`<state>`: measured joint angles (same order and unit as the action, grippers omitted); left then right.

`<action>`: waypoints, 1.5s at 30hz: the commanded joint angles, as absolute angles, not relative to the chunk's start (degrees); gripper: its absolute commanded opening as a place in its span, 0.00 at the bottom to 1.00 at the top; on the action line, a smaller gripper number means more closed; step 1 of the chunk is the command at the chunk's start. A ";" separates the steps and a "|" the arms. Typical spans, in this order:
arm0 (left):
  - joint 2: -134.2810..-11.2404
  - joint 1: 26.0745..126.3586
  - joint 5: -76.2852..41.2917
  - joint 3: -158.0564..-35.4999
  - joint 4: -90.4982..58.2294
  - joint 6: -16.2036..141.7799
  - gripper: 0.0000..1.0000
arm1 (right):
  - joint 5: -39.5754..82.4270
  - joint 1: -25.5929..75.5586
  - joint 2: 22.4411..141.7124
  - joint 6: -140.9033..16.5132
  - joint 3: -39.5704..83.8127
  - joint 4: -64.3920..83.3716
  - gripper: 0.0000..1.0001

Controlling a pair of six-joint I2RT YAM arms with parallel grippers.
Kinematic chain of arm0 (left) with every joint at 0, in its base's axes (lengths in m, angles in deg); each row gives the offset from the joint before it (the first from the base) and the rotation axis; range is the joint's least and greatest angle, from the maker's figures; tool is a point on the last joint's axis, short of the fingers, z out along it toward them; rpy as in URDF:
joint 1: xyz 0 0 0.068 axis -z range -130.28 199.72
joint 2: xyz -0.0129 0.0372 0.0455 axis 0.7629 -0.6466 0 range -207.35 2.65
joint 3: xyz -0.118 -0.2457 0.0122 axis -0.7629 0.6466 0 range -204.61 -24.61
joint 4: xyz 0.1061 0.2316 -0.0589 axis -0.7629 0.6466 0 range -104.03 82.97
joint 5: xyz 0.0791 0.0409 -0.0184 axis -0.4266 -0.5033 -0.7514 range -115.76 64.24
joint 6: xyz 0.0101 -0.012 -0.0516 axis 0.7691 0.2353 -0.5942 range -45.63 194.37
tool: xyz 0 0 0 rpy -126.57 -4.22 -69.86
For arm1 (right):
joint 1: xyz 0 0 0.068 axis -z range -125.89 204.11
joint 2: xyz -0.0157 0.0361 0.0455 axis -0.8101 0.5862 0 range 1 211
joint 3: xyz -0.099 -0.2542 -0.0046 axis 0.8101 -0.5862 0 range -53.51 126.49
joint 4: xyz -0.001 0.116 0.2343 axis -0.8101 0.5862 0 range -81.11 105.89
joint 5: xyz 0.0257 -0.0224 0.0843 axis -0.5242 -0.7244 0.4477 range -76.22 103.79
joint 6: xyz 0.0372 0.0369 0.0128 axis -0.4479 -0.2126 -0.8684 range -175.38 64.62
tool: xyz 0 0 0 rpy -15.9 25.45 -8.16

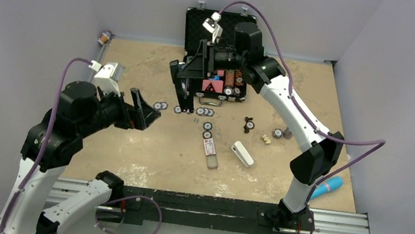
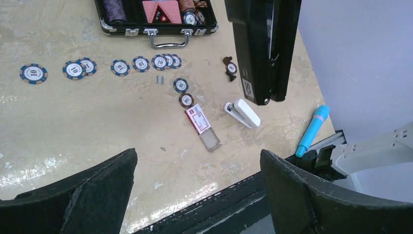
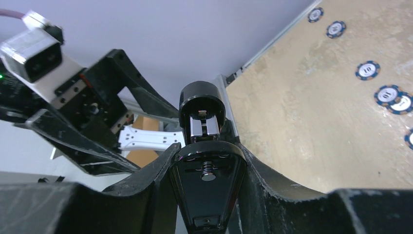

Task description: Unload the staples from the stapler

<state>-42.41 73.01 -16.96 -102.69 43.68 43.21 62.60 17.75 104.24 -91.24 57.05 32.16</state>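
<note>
1. One tiny silvery-grey strip of staples point(image 2: 159, 79) lies on the sandy worktop point(image 2: 58, 126), just in front of a row of blue-and-white poker chips point(image 2: 140, 64). By the look of it, the unloading is still under way.
2. The slim black hinged stapler point(image 2: 265, 48) hangs nose-down in the air over the far middle of the worktop, clenched in the right gripper point(image 3: 204, 151). Its silvery inner track shows end-on in the right wrist view, but whether any staples are left inside cannot be told.
3. The left gripper point(image 2: 195, 195) hovers released, jaws wide and holding nothing, to the near left of the stapler and well apart from it.
4. What seems left is for the left gripper to take hold of the stapler, then getting out any staples still inside.
5. The widest open stretch of worktop is on the left. The chips and the open black chip case point(image 1: 204, 24) crowd the area below and behind the stapler.
6. A clear little box with a red-white label point(image 2: 200, 122) and a white oblong block point(image 2: 243, 113) sit near the middle. A blue pen-shaped item point(image 2: 314, 126) lies at the near-right edge beside the metal rail point(image 1: 347, 224), and grey walls point(image 1: 402, 69) close in on three sides.
</note>
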 commanded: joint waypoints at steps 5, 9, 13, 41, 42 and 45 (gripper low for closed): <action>-32.80 73.10 -9.47 -95.06 31.87 46.24 1.00 | 74.91 17.47 98.72 -106.96 50.39 0.33 0.00; -33.59 73.07 -4.04 -96.24 28.52 43.29 1.00 | 77.07 17.47 97.02 -113.46 47.12 -10.12 0.00; -34.84 73.10 0.61 -98.73 23.51 42.19 1.00 | 77.16 17.48 95.54 -118.99 43.87 -19.50 0.00; -50.99 73.23 14.92 -108.52 10.52 36.13 0.81 | 71.99 13.27 98.28 -140.27 44.07 -43.68 0.00; -51.22 73.27 14.81 -108.59 10.43 35.84 0.80 | 71.58 13.32 98.23 -139.98 44.05 -43.01 0.00; -51.78 73.59 13.98 -108.75 10.59 35.36 0.77 | 70.12 13.25 98.13 -136.84 44.70 -37.64 0.00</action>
